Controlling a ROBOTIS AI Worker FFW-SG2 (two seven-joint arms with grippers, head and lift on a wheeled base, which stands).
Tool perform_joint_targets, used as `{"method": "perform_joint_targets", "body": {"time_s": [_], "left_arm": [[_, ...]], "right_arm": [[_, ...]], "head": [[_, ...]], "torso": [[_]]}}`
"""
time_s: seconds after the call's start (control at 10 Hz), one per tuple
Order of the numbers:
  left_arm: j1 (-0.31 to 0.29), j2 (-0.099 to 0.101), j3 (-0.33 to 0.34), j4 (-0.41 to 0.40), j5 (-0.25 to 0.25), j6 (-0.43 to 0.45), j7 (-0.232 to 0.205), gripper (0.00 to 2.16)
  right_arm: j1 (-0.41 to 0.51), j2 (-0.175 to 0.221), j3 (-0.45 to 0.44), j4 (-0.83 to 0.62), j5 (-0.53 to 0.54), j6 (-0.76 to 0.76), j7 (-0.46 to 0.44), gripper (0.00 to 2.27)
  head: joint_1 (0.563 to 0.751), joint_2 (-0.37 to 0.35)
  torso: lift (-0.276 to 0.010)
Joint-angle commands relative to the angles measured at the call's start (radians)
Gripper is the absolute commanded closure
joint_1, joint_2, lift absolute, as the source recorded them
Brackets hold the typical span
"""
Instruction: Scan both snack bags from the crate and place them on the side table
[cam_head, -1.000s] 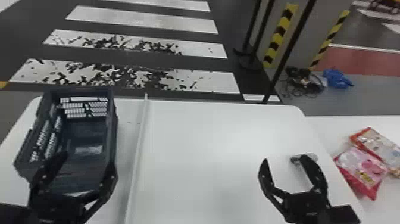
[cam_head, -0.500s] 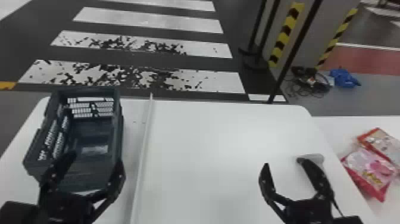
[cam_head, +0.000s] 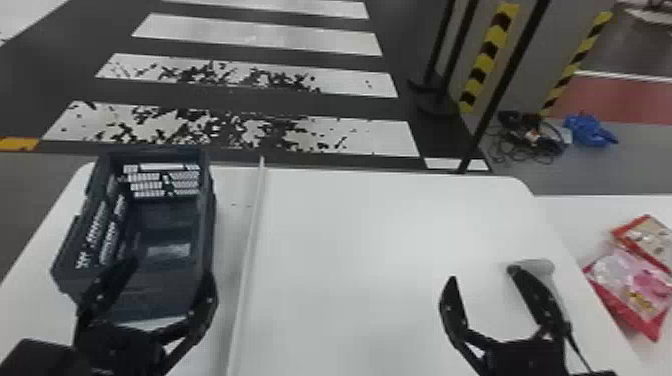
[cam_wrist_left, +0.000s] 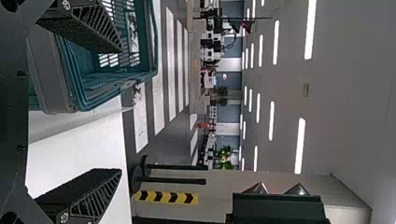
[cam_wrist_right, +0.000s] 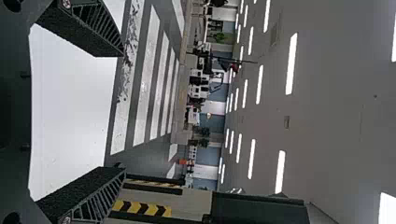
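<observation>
Two snack bags, a pink one (cam_head: 632, 285) and a red-edged one (cam_head: 650, 240), lie overlapping on the side table (cam_head: 565, 212) at the right. The dark crate (cam_head: 165, 285) stands at the table's left with no bag visible inside. My left gripper (cam_head: 167, 280) is open over the crate's near end; in the left wrist view the left gripper (cam_wrist_left: 122, 109) is open beside the crate (cam_wrist_left: 112, 81). My right gripper (cam_head: 480, 275) is open above the main table, its right finger overlapping the grey scanner (cam_head: 542, 270). In the right wrist view the right gripper (cam_wrist_right: 123, 112) holds nothing.
A raised white strip (cam_head: 248, 250) runs along the white table (cam_head: 380, 240), between the crate and the right gripper. Beyond the table stand black posts, a pillar with striped tape (cam_head: 482, 65), and cables (cam_head: 535, 137) on the floor.
The head view has shifted slightly, so table, crate and bags sit a little further right in it. The left gripper has shifted slightly relative to the crate. Both grippers stay open.
</observation>
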Motion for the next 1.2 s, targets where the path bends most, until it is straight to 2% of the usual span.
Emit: {"method": "perform_joint_targets", "body": {"time_s": [0.0,0.5,1.1], "left_arm": [[-0.005,0.008,-0.003,0.003,0.01,0.003,0.0,0.08],[-0.021,0.009,-0.016,0.009,0.013,0.015,0.0,0.08],[-0.01,0.0,-0.017,0.0,0.001,0.012,0.0,0.08]], "right_arm": [[0.0,0.004,0.0,0.0,-0.002,0.003,-0.001,0.05],[-0.001,0.004,0.005,0.0,-0.002,0.006,-0.006,0.05],[0.014,0.004,-0.004,0.0,-0.025,-0.012,-0.014,0.06]], "head": [[0.695,-0.138],[0.695,-0.137],[0.695,-0.154]], "torso": [[-0.098],[-0.098],[-0.098]]}}
